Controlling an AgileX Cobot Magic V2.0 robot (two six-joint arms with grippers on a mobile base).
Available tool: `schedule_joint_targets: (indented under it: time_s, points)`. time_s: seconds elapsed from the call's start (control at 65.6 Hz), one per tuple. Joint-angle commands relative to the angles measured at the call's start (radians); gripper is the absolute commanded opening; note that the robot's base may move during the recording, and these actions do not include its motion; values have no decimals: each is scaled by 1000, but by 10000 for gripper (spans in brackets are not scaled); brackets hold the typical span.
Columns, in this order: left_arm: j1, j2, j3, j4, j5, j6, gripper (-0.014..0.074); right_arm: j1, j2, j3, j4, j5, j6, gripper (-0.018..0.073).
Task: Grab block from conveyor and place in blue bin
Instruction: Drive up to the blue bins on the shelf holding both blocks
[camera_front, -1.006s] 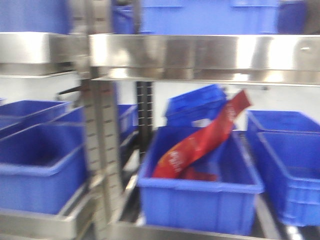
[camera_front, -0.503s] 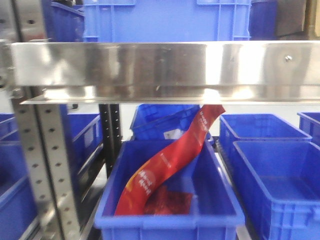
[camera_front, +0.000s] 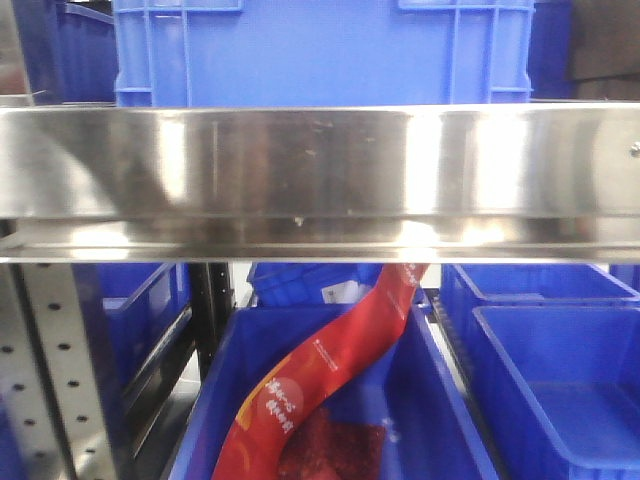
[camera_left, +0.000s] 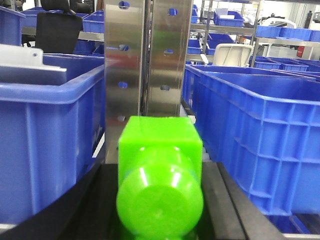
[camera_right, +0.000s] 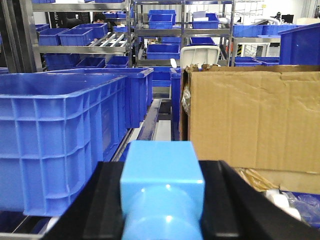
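The bright green fingertips of my left gripper (camera_left: 160, 200) are shut on nothing in front of a steel rack upright (camera_left: 147, 65). My right gripper (camera_right: 162, 200) is shut on nothing, its fingertips light blue. In the front view a blue bin (camera_front: 450, 420) on the lower shelf holds a long red packet (camera_front: 330, 370). The conveyor is out of view. Neither gripper shows in the front view.
A steel shelf beam (camera_front: 320, 170) crosses the front view, with a blue crate (camera_front: 320, 50) on top and another bin (camera_front: 560, 390) at the lower right. Blue bins (camera_left: 50, 140) (camera_left: 260, 130) flank the left gripper. A blue bin (camera_right: 55, 130) and a cardboard box (camera_right: 255, 115) flank the right.
The front view has swung towards the rack and closed in. The shelf beam now sits lower and larger, and the bin with the red packet has shifted to the centre bottom.
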Motion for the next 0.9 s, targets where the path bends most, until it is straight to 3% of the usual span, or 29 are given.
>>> schedule_joint_targets:
  time_s: [0.0,0.884]
  points:
    - [-4,-5,-3,0,-20,2,-111,-1,-4,3,-4,-24,-5,-162]
    - [-4,-5,-3,0,-20,2,-111,-1,-4,3,-4,-24,-5,-162]
